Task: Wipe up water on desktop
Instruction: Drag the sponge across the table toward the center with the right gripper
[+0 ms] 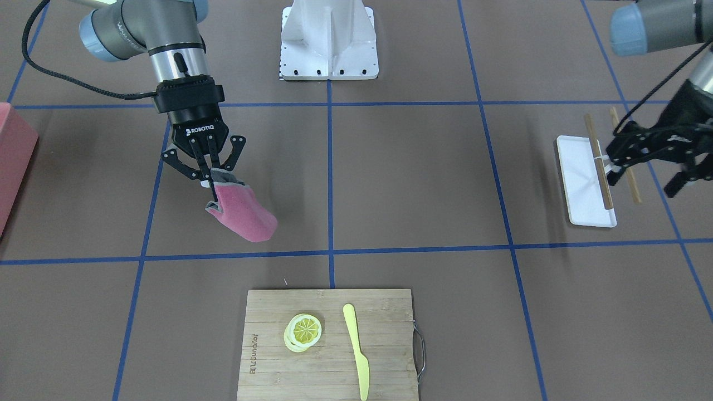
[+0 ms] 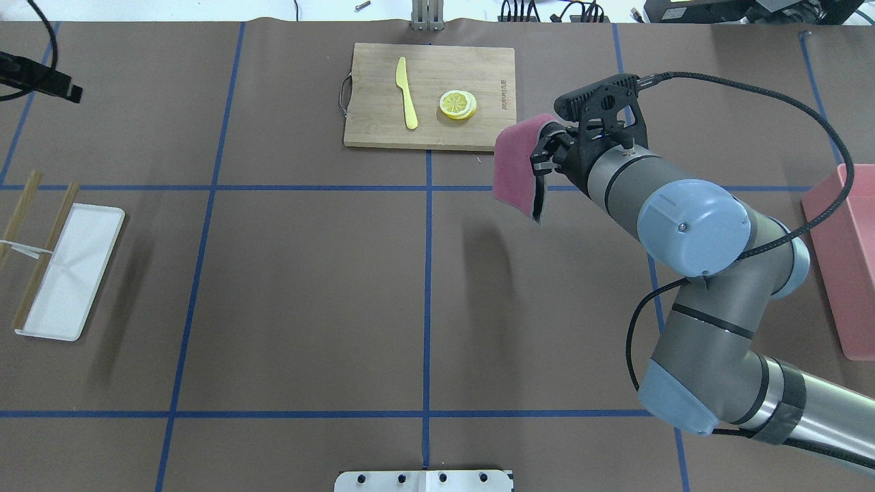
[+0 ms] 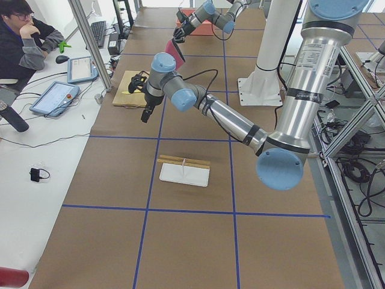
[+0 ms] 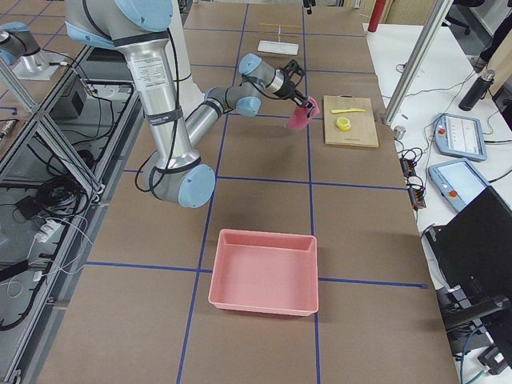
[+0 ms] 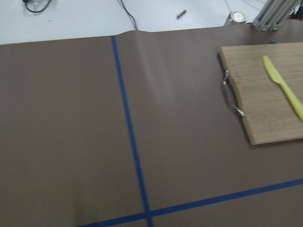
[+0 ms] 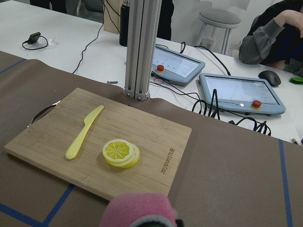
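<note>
My right gripper (image 1: pixel 213 189) is shut on the grey-edged end of a pink cloth (image 1: pixel 246 216), which hangs from it above the brown desktop (image 1: pixel 412 178). In the overhead view the right gripper (image 2: pixel 544 154) holds the cloth (image 2: pixel 516 167) just off the near right corner of the cutting board. The cloth's top (image 6: pixel 137 210) shows at the bottom of the right wrist view. My left gripper (image 1: pixel 643 184) is open and empty, hovering high, off to the cutting-board side of the white tray. I can make out no water on the desktop (image 2: pixel 307 273).
A bamboo cutting board (image 1: pixel 278 362) carries lemon slices (image 1: pixel 303 332) and a yellow plastic knife (image 1: pixel 356 351). A white tray (image 1: pixel 579 189) has two wooden bars held above it. A pink bin (image 2: pixel 844 260) sits at the table's right end. The robot's base plate (image 1: pixel 328 61) is at the back.
</note>
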Motion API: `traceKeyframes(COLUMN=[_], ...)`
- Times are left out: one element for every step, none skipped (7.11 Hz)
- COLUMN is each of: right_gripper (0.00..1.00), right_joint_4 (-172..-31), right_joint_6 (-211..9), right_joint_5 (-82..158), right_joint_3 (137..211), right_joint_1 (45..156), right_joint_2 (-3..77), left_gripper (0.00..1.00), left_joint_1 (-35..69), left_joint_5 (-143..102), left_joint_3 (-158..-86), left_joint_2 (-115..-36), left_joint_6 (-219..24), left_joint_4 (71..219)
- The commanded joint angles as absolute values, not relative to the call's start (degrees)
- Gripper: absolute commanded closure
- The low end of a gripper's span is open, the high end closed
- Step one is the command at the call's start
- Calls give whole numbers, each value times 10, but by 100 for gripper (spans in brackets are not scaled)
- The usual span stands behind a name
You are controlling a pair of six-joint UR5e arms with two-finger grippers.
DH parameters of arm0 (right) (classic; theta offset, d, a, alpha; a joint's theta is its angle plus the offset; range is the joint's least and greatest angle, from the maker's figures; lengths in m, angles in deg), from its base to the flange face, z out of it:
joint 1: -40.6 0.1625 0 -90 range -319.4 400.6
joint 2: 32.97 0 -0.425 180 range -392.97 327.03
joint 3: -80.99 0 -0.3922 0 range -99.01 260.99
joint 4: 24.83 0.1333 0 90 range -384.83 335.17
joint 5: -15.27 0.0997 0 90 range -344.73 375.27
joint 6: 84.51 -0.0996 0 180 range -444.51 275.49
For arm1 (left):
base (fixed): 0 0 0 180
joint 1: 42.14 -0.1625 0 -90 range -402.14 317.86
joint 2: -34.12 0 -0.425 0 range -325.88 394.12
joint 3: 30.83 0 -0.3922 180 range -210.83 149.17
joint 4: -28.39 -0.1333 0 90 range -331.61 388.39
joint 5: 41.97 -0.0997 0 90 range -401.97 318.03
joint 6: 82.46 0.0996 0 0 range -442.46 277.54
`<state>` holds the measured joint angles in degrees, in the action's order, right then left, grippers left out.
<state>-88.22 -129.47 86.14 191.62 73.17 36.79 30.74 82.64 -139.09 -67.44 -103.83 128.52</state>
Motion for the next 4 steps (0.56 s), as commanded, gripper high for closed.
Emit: traceKeyframes(right_gripper=[100,100,100,100], right_joint_4=[-961,-1049,-1153,-1246], right_joint_6=[-1310,-1310,-1310,-1310], right_joint_5=[903,911,930,964], right_joint_3=[1924,1951,1989,2019], right_joint_1=[743,744,744,744], right_joint_2=[385,392,397,399], left_gripper=[0,0,0,0], left_joint_1=[435,480,488,501], left_joint_5=[844,844,839,838], left_joint_3=[-1372,-1329,-1280,-1246], left_joint_2=[-663,-662,-666,-666], left_joint_6=[-799,-700,-668,-665], left_joint_4=[1134,1103,1048,1046])
